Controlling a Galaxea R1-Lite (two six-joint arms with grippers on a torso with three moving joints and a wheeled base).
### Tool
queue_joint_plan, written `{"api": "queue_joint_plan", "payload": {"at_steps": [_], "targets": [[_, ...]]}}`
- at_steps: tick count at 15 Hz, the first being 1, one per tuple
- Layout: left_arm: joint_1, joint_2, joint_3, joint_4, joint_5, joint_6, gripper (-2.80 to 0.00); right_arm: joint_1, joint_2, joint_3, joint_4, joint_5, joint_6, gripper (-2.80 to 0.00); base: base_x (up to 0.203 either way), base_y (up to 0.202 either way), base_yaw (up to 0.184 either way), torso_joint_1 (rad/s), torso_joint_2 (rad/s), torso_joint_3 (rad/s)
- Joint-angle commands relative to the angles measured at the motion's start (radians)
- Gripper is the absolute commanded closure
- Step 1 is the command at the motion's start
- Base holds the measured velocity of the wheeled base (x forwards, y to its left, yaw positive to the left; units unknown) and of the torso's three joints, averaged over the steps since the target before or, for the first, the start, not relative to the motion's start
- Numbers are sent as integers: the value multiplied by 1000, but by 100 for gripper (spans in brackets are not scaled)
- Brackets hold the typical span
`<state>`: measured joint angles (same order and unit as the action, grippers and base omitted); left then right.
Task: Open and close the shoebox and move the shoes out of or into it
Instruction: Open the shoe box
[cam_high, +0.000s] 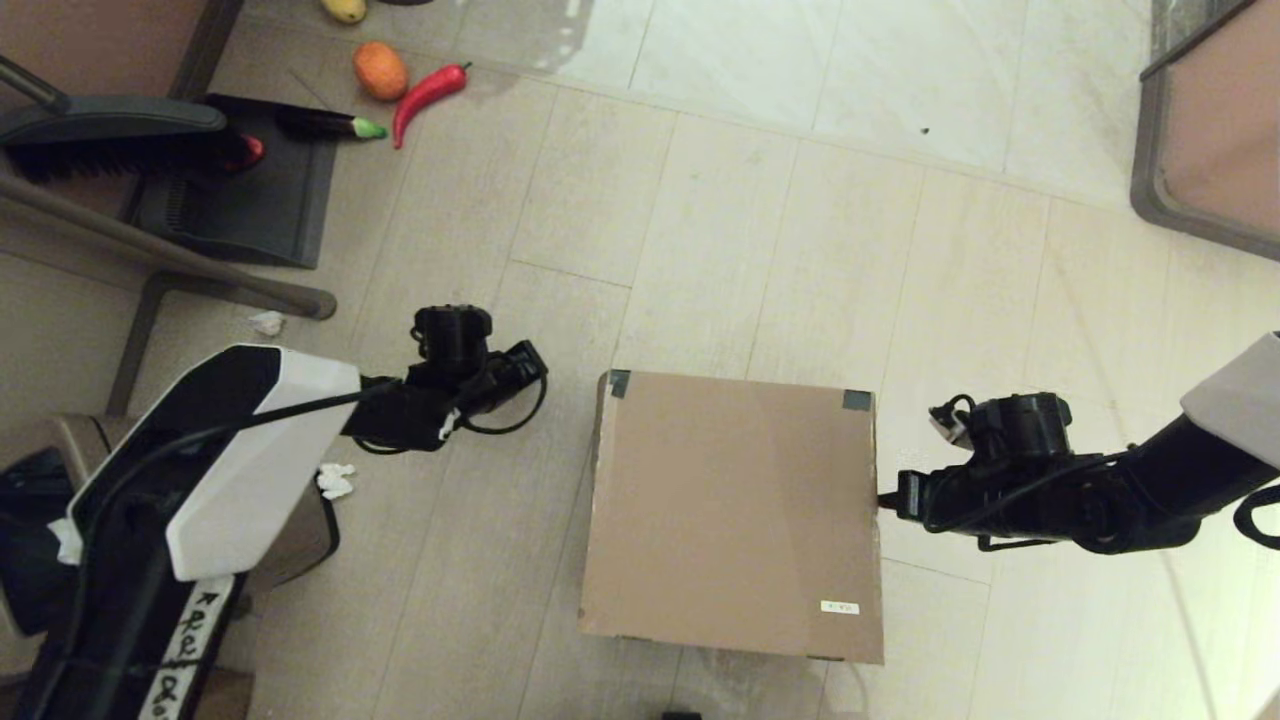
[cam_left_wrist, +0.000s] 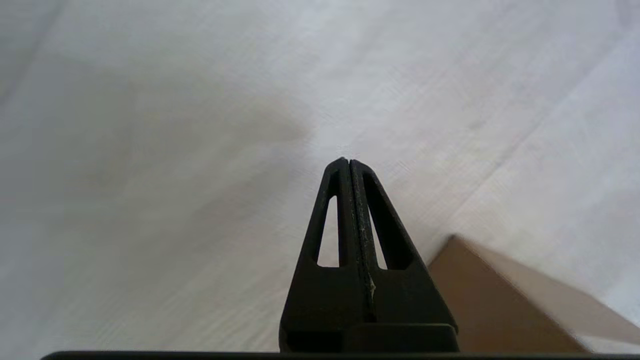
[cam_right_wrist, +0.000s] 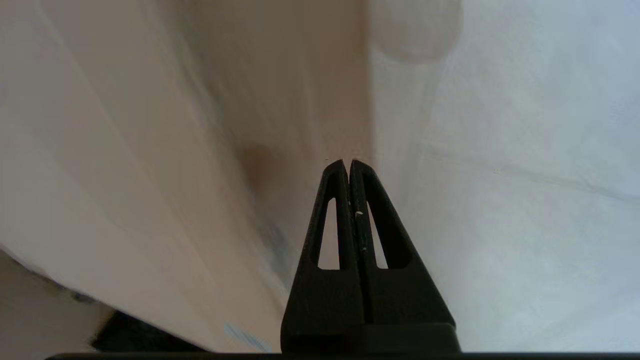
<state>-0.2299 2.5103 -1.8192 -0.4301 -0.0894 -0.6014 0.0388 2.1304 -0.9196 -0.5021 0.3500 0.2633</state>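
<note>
The shoebox (cam_high: 735, 510) lies on the floor in the middle of the head view with its lid down flat, black tape (cam_high: 857, 400) on the two far corners and a small white label (cam_high: 840, 607) near the front right. The shoes are out of view. My left gripper (cam_high: 532, 366) hovers left of the box's far left corner, shut and empty; a box corner (cam_left_wrist: 490, 300) shows beside it. My right gripper (cam_high: 884, 500) is shut and empty, with its tips at the box's right edge. The cardboard side (cam_right_wrist: 150, 150) fills half of the right wrist view.
A dark dustpan (cam_high: 250, 190) and brush (cam_high: 110, 135) lie at the far left, with an orange (cam_high: 380, 70), a red chili (cam_high: 428, 92) and an eggplant (cam_high: 330, 125) beside them. Crumpled paper (cam_high: 336, 480) and a brown bin (cam_high: 305, 535) sit under my left arm. Furniture (cam_high: 1210, 120) stands far right.
</note>
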Motion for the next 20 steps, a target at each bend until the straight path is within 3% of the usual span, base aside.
{"api": "queue_joint_plan", "payload": {"at_steps": [1, 2, 5, 7, 10, 13, 20], "targets": [[31, -80, 127, -6, -9, -14, 0, -10, -36, 55, -9, 5, -27, 0, 0, 0, 0, 0, 0, 0], [34, -118, 215, -9, -37, -37, 0, -14, -44, 99, -35, 12, -42, 0, 0, 0, 0, 0, 0, 0], [34, -215, 494, -60, -224, -106, 0, -14, -33, 227, -249, 24, -54, 0, 0, 0, 0, 0, 0, 0], [-2, -226, 635, -232, -278, -118, 0, -11, 21, 277, -366, 24, -56, 0, 0, 0, 0, 0, 0, 0], [-104, -201, 715, -341, -184, -121, 0, -8, 103, 303, -499, 22, -48, 0, 0, 0, 0, 0, 0, 0], [-147, -199, 722, -345, -175, -121, 0, -8, 139, 311, -521, 24, -39, 0, 0, 0, 0, 0, 0, 0], [-155, -148, 713, -346, -44, -121, 0, 47, 215, 305, -612, 23, 13, 0, 0, 0, 0, 0, 0, 0]]}}
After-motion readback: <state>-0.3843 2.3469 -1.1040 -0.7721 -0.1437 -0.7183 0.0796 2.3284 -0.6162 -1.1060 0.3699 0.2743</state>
